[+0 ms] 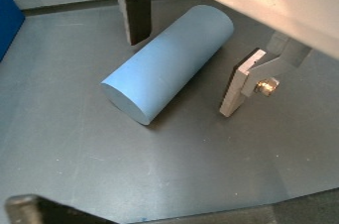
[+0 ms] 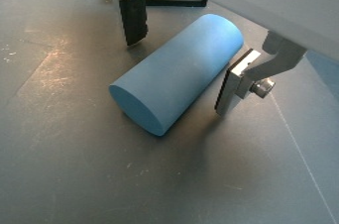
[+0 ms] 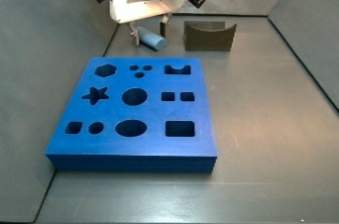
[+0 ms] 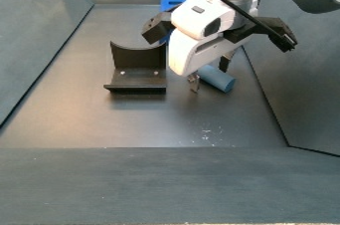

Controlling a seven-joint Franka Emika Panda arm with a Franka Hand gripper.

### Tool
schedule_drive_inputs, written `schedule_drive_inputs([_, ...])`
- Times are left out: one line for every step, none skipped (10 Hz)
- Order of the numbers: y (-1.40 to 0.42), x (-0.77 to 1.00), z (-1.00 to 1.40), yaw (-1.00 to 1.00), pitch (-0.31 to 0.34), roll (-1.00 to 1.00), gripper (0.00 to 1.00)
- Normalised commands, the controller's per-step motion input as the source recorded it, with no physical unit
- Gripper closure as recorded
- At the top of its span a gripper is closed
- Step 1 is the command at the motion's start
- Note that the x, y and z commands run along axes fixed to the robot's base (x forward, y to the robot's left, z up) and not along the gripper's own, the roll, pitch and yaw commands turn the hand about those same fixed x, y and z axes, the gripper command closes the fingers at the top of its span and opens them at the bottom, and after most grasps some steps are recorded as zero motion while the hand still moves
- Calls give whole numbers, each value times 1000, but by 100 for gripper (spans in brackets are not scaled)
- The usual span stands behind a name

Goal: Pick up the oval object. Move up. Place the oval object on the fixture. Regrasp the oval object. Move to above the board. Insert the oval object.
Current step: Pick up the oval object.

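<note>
A dark grey matte floor (image 3: pixel 252 139) with low walls on its sides carries everything here. The largest thing on it is the board (image 3: pixel 133 114), a thick bright blue rectangular slab lying flat towards the near edge in a side view, its top cut with dark holes: a star, circles, ovals, squares and a crown-like shape, all of them empty. Above the far edge of the floor hangs the white robot arm (image 4: pixel 220 10), reaching down. Near the far wall stands the fixture (image 3: pixel 208 36), a small dark brown block with a curved U-shaped notch in its top; in a side view it reads as an L-shaped bracket on a base plate (image 4: pixel 135 80), and nothing sits in the notch. Just beside it, between fixture and side wall, the oval object (image 1: pixel 169 62) lies on its side on the floor, a smooth pale blue-grey peg with a flat oval end facing the wrist cameras. The tool (image 2: pixel 179 42) is lowered around it, its two flat silver fingers (image 2: pixel 239 84) with dark pads set wide apart, one on each long side of the peg. In both wrist views one finger looks very close to the peg, but whether it touches cannot be told; the peg rests on the floor, not lifted.
</note>
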Motion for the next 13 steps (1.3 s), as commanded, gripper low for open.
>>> schedule_drive_inputs([0, 0, -29, 0, 0, 0, 0])
schedule_drive_inputs([0, 0, 0, 0, -63, -34, 0])
schedule_drive_inputs([0, 0, 0, 0, 0, 0, 100])
schedule_drive_inputs([0, 0, -74, 0, 0, -73, 100])
schedule_drive_inputs([57, 0, 0, 0, 0, -60, 100])
schedule_drive_inputs([0, 0, 0, 0, 0, 6, 100])
schedule_drive_inputs([0, 0, 0, 0, 0, 0, 100])
schedule_drive_inputs([0, 0, 0, 0, 0, 0, 100])
schedule_drive_inputs([0, 0, 0, 0, 0, 0, 100])
schedule_drive_inputs([0, 0, 0, 0, 0, 0, 100])
schedule_drive_inputs([0, 0, 0, 0, 0, 0, 100])
schedule_drive_inputs([0, 0, 0, 0, 0, 0, 100])
schedule_drive_inputs([0, 0, 0, 0, 0, 0, 100])
